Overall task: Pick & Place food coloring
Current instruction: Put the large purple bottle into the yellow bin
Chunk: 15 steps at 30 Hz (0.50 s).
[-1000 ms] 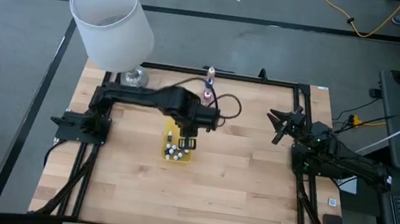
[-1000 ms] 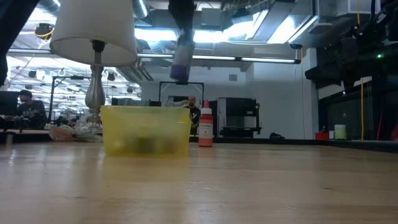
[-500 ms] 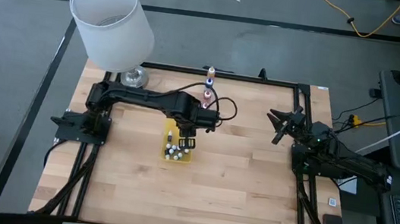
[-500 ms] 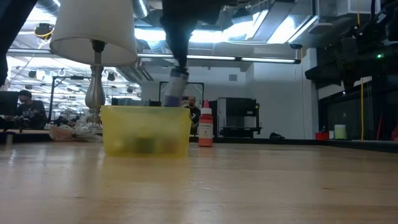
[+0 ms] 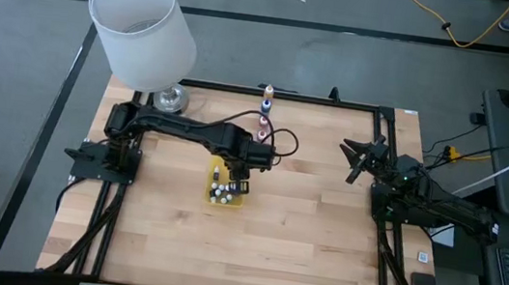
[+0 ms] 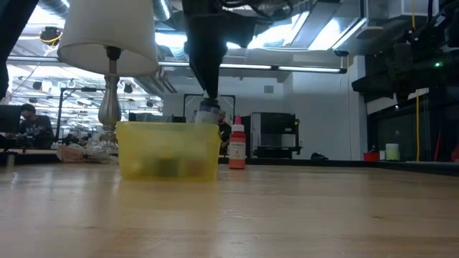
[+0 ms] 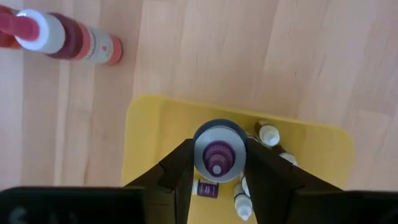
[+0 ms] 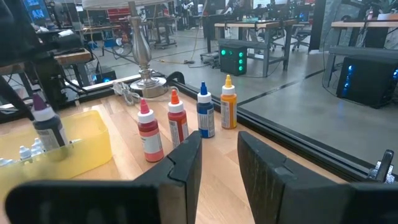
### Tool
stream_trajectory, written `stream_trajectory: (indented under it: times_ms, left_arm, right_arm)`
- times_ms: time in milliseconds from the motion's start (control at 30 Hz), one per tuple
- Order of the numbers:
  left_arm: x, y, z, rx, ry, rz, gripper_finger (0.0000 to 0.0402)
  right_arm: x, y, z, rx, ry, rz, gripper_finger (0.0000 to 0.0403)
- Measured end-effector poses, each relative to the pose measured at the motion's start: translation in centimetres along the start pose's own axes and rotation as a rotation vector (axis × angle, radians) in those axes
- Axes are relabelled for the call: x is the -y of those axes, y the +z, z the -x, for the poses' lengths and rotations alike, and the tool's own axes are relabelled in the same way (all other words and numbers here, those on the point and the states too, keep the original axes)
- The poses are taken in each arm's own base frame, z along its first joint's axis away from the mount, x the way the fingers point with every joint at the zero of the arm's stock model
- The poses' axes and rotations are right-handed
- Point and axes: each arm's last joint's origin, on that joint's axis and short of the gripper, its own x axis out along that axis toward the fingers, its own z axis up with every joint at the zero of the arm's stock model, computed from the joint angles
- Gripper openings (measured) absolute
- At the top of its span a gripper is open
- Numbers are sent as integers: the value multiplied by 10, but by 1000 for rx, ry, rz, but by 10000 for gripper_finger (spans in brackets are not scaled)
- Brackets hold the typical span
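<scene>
My left gripper (image 5: 240, 167) hangs over the yellow tray (image 5: 215, 179), shut on a purple-capped food coloring bottle (image 7: 217, 152). In the low view that bottle (image 6: 208, 115) hangs at the height of the tray's rim (image 6: 168, 125). Several tiny white-capped bottles (image 7: 268, 132) lie on the tray's floor. Taller bottles stand on the table behind the tray: red (image 8: 148, 134), red with an orange cap (image 8: 177, 121), blue (image 8: 206, 112) and orange (image 8: 228, 106). My right gripper (image 5: 357, 161) waits at the table's right side, fingers slightly apart with nothing between them. My left gripper pinches the bottle's upper part between its two fingers, one on each side of the pale shoulder (image 7: 202, 146) below the purple cap. The fingers come from above, pointing down. The bottle hangs upright below them, over the tray; its lower end is hidden.
A white-shaded lamp (image 5: 142, 31) stands on its metal base (image 5: 170, 99) at the far left corner. A black frame (image 5: 356, 104) edges the wooden table. Bare wood lies in front of the tray toward the near edge.
My left gripper has come down toward the yellow tray with the purple-capped bottle still in it. The bottle stayed upright and has sunk from well above the tray to its rim.
</scene>
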Motion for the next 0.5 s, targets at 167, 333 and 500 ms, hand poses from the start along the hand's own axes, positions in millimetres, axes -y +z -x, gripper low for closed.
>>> stream_trajectory:
  times_ms: [167, 333, 500]
  left_arm:
    - [0, -3, -11, -6, 2, 0, 123]
    - [0, -10, -24, -37, 6, 2, 120]
    - [1, -8, -26, -15, -14, 6, 130]
  right_arm:
    - [0, 0, 0, 0, 0, 0, 106]
    - [0, 0, 0, 0, 0, 0, 106]
    - [0, 0, 0, 0, 0, 0, 106]
